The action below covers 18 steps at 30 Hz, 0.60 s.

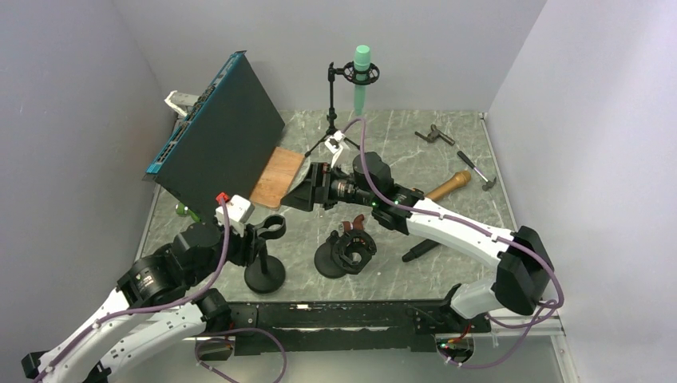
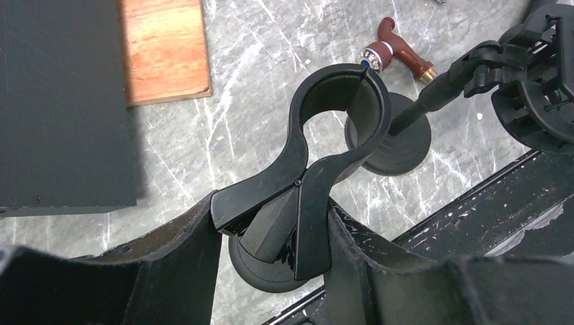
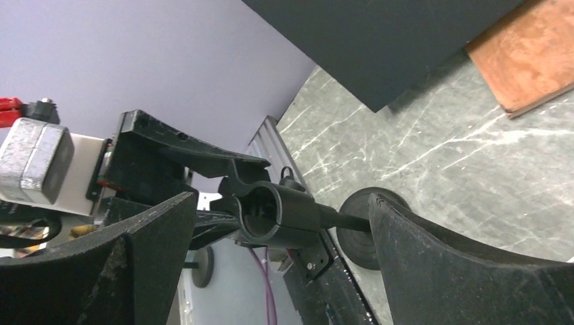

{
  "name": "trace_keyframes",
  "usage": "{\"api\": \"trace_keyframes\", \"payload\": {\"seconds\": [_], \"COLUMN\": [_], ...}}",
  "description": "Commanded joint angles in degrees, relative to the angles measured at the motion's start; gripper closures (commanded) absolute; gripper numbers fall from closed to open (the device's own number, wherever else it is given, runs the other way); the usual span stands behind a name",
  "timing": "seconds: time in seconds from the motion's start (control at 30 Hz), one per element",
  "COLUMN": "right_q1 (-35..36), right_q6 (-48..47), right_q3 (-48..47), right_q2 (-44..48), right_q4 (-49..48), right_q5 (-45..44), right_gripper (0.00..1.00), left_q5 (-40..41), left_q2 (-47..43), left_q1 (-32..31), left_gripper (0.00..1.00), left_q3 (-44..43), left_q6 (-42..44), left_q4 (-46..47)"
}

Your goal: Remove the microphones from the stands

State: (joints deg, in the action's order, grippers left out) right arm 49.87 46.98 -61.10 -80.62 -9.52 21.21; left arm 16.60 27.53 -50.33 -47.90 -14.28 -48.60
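Microphone (image 1: 419, 250) seems to be the black stick lying on the table (image 1: 447, 132) near the wide-open right gripper (image 1: 302, 194), so the left gripper (image 2: 271, 233), pinching the empty clip (image 2: 298, 139), should let go slowly.

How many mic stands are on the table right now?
3. Tripod stand at the back, holding the green microphone; clip stand front left, clip in the left tool; shock-mount stand just right of it. The leaning panel could hide more.

The black round-based stand (image 1: 264, 276) stands upright near the front edge, its clip (image 2: 306, 186) empty.
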Motion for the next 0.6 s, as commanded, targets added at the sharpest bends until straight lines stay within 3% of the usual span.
{"api": "trace_keyframes", "payload": {"seconds": [0.0, 0.37, 0.57], "right_q1": [0.5, 1.7, 1.7], "right_q6": [1.9, 2.0, 2.8], "right_q3": [-0.5, -1.6, -0.4], "right_q2": [-0.7, -2.8, -3.1], "right_q4": [-5.5, -6.3, -7.0], "right_q5": [4.4, 7.6, 8.8], "right_gripper": [0.0, 0.0, 0.0], "left_q5": [-0.7, -2.6, -2.7], "left_q2": [-2.5, -3.6, -2.6], "left_q1": [-0.1, -0.1, -0.1], "left_gripper": [1.0, 1.0, 1.0], "left_q3": [0.8, 3.7, 7.1], "left_q6": [1.3, 8.1, 6.2], "left_q4": [7.4, 16.6, 15.8]}}
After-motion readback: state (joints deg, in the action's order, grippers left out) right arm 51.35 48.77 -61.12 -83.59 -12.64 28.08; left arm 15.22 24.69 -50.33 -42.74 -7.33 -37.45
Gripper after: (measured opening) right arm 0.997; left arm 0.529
